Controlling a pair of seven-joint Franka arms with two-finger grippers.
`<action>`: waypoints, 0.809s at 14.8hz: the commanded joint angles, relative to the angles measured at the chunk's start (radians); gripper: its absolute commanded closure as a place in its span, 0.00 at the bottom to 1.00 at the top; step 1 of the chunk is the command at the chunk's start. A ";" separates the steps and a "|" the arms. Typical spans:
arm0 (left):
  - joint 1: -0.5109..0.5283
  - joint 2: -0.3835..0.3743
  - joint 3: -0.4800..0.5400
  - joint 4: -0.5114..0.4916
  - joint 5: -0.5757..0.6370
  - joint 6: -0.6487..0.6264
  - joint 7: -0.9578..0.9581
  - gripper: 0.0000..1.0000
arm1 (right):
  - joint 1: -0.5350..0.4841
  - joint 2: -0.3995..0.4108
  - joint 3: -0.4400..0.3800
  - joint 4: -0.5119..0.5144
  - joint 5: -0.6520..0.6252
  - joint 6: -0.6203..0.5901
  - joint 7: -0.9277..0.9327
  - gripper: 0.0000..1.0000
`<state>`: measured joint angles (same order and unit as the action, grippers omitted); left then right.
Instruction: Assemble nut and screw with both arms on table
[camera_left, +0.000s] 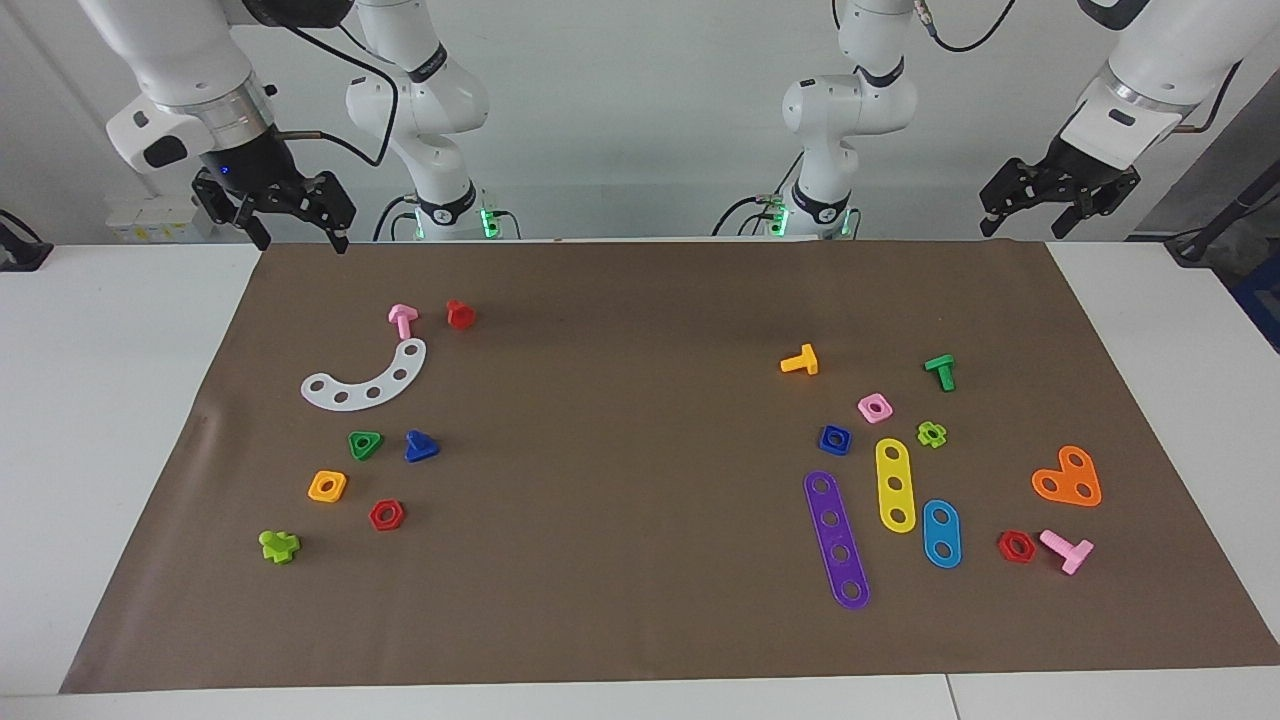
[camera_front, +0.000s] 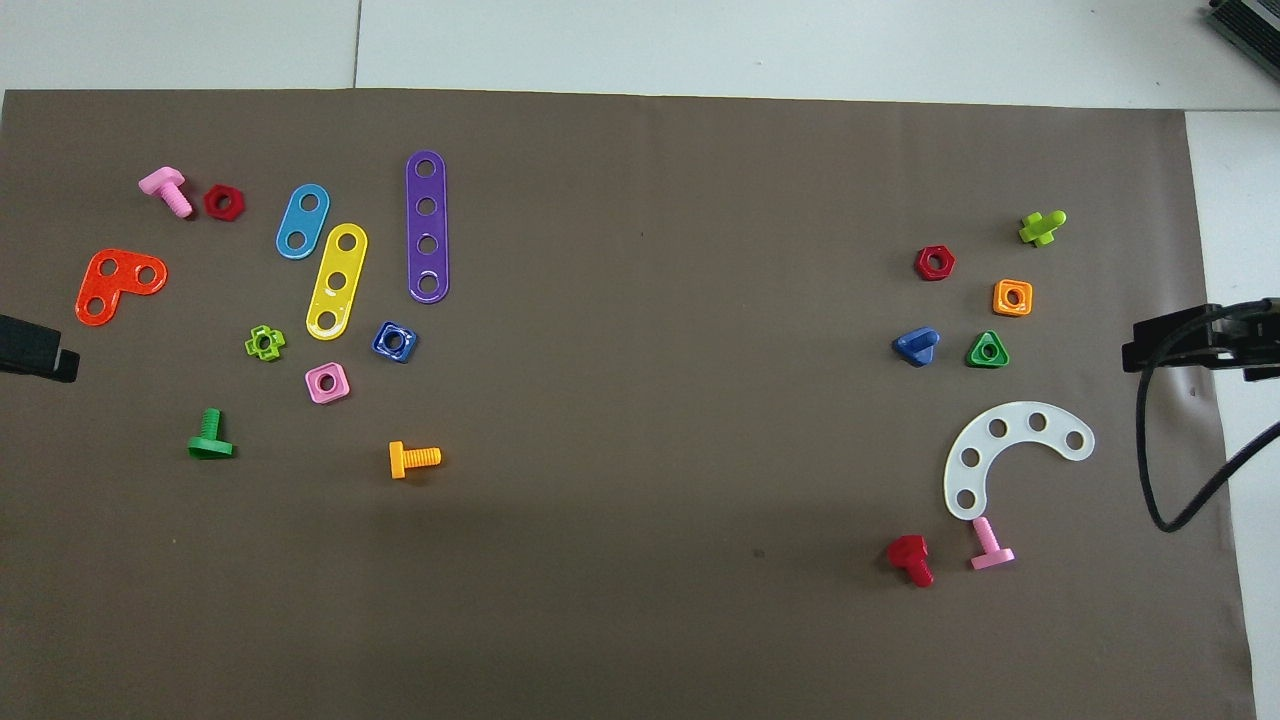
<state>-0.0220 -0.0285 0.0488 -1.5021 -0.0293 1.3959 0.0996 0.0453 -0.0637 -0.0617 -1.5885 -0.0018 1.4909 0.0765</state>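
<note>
Table: white, with a large brown mat across it; small coloured toy parts lay in two loose groups, one toward each arm's end.
Right arm: raised over the mat's edge at its own end, waiting; its right pincer hung empty, fingertips apart.
Left arm: raised at its own end, waiting; its left pincer hung empty near the middle of the mat's edge there, fingertips apart.
Screw: dark blue, triangular head, lying on the mat toward the right arm's end, just beside a green triangular nut and farther from the robots than a white curved strip.
Screw's long axis: judging by the overhead view, the stem pointed up and tipped away from the robots.
Nut: dark blue square, flat on the mat toward the left arm's end, hole upward, near a pink square nut and the purple strip.
Key relation: each part lay inward of and below the pincer at its own end, the two parts well apart; the right arm looked better placed for the screw, the left for the nut.
</note>
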 joint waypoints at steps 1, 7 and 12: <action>0.011 -0.030 -0.004 -0.033 -0.017 0.002 0.006 0.00 | -0.007 -0.027 0.005 -0.030 0.023 0.005 -0.023 0.00; 0.011 -0.030 -0.004 -0.033 -0.017 0.002 0.006 0.00 | -0.039 -0.042 -0.013 -0.086 0.035 0.070 -0.209 0.00; 0.011 -0.030 -0.004 -0.033 -0.017 0.002 0.006 0.00 | -0.030 -0.045 -0.010 -0.184 0.034 0.174 -0.037 0.00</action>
<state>-0.0220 -0.0285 0.0488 -1.5021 -0.0293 1.3959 0.0996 0.0182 -0.0786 -0.0797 -1.6799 0.0092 1.5800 -0.0156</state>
